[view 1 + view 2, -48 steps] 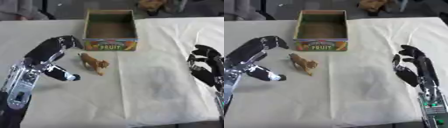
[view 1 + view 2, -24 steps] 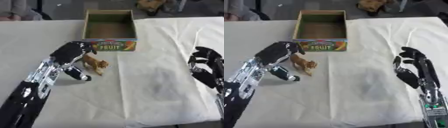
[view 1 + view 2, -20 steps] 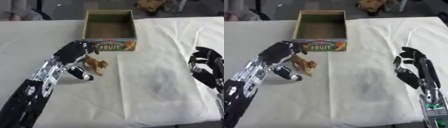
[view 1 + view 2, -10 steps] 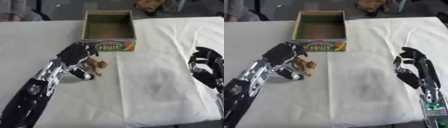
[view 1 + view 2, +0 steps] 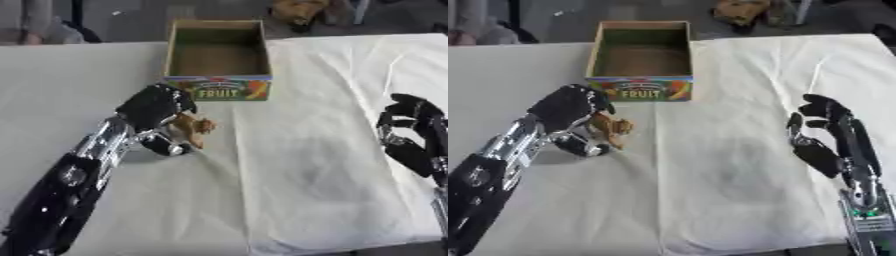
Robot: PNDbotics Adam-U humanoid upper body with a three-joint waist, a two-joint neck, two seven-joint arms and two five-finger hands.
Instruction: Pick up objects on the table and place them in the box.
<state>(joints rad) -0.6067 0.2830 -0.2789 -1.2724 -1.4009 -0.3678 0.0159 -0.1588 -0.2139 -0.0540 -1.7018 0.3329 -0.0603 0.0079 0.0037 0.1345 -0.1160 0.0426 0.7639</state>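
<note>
White-clothed table [image 5: 297, 165] | left hand [image 5: 156, 107] curled over brown toy animal [image 5: 192, 129], fingers and thumb closing round it, apparently to lift it | empty fruit box [image 5: 219, 55] just beyond that hand, the drop target | right hand [image 5: 829, 135] idle far right, fingers relaxed.

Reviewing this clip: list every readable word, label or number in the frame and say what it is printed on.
"FRUIT": on the colourful front panel of the box, in light capitals.
A smaller line of print above "FRUIT" on the same panel is too blurred to read.
No other text shows on the table cloth, the toy animal or either robot hand.
</note>
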